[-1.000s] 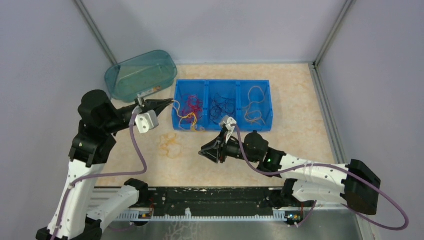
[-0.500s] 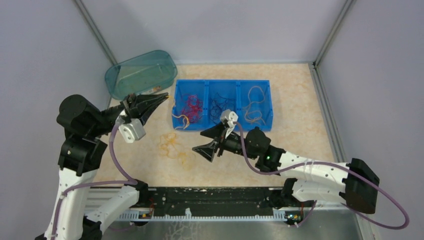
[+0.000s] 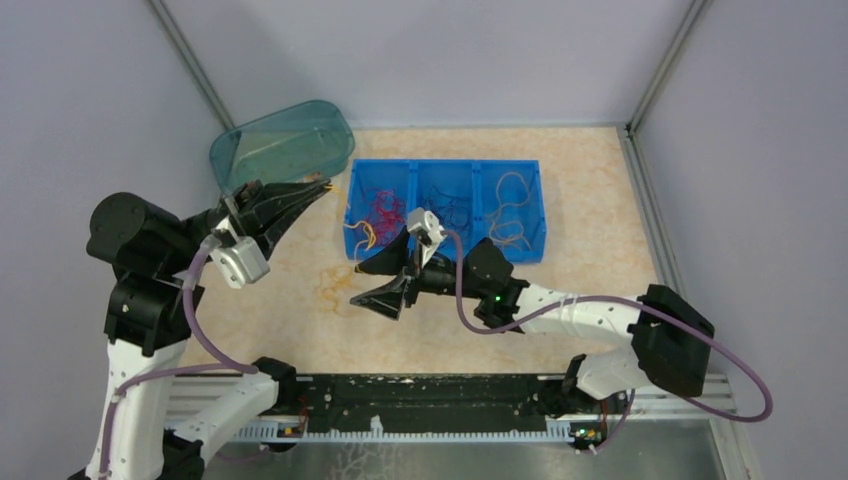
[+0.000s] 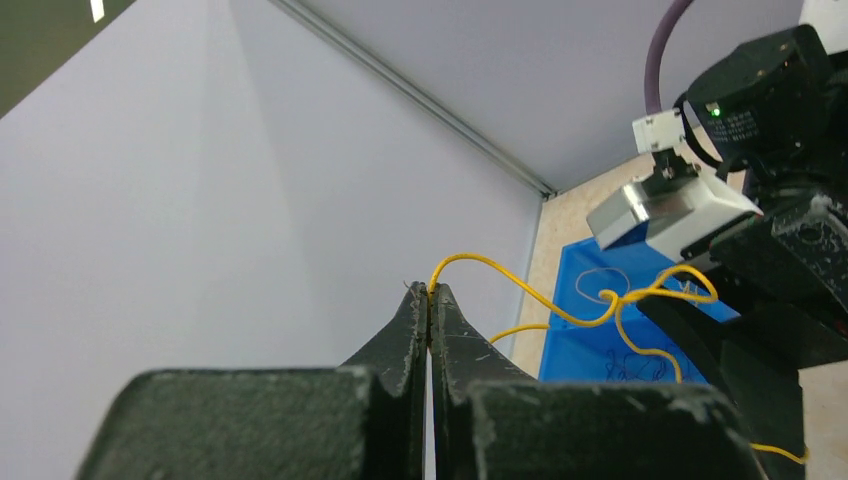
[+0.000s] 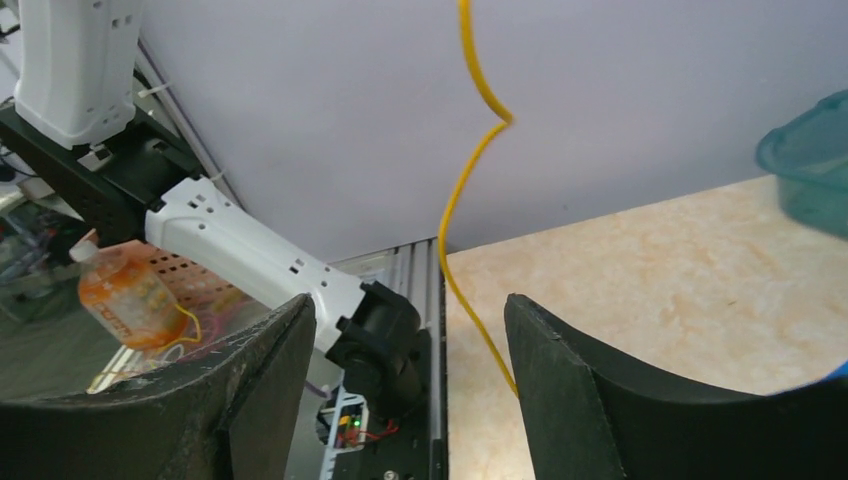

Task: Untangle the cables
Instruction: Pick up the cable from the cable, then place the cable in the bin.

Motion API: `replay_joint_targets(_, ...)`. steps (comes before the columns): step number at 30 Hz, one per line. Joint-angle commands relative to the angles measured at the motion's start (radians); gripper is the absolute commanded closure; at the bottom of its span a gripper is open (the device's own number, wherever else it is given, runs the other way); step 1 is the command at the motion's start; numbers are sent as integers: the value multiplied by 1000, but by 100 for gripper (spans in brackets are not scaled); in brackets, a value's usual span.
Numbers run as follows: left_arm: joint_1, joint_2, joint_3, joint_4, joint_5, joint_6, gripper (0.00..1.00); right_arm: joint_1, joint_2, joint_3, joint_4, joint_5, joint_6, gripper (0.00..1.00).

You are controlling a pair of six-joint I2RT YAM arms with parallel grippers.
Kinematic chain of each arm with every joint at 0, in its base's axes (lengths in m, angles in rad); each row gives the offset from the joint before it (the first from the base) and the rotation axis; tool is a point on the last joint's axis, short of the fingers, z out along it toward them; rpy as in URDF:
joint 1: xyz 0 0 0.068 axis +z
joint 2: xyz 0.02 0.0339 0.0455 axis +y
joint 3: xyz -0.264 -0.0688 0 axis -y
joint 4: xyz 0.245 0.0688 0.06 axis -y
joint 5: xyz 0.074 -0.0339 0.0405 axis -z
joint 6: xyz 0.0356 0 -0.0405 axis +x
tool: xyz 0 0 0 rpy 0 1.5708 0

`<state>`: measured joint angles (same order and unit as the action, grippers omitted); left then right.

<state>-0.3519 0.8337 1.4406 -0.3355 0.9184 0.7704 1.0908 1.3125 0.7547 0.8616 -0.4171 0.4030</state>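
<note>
Tub: translucent teal plastic tub (image 3: 283, 148), far left corner.
Left gripper: the left gripper (image 3: 322, 186) is raised beside the tub, clenched on a thin yellow wire (image 5: 443, 240).
Wire: it stretches rightward through the air and hangs between the other arm's spread fingers.
Right gripper: the right gripper (image 3: 380, 283) gapes wide, grasping nothing.
Tray: blue plastic three-compartment tray (image 3: 470, 163); red wires (image 3: 380, 208) left, dark wires (image 3: 455, 212) middle, orange wires (image 3: 510, 215) right.

We are looking into a robotics lab cell: plain grey panel walls (image 3: 450, 50) on aluminium corner posts (image 3: 192, 65) are boxing in a marbled worktop (image 3: 600, 200), while a left arm (image 3: 135, 355) and a right arm (image 3: 585, 318) are standing bolted to a slotted rail (image 3: 420, 395) at its near edge.
</note>
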Motion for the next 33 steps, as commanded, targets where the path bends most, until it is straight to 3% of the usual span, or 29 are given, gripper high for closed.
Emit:
replay_joint_targets(1, -5, 12, 34, 70, 35, -55, 100, 8, 38, 33, 139, -70, 89, 32)
replay_joint_targets(14, -3, 17, 49, 84, 34, -81, 100, 8, 26, 55, 32, 24, 23, 53)
replay_joint_targets(29, -4, 19, 44, 89, 38, -117, 99, 8, 68, 84, 135, -54, 109, 56)
replay_joint_targets(31, -4, 19, 44, 88, 37, -113, 99, 8, 49, 84, 51, 4, 91, 55)
replay_joint_targets(33, -3, 18, 45, 88, 40, -115, 99, 8, 13, 77, -40, 105, 44, 46)
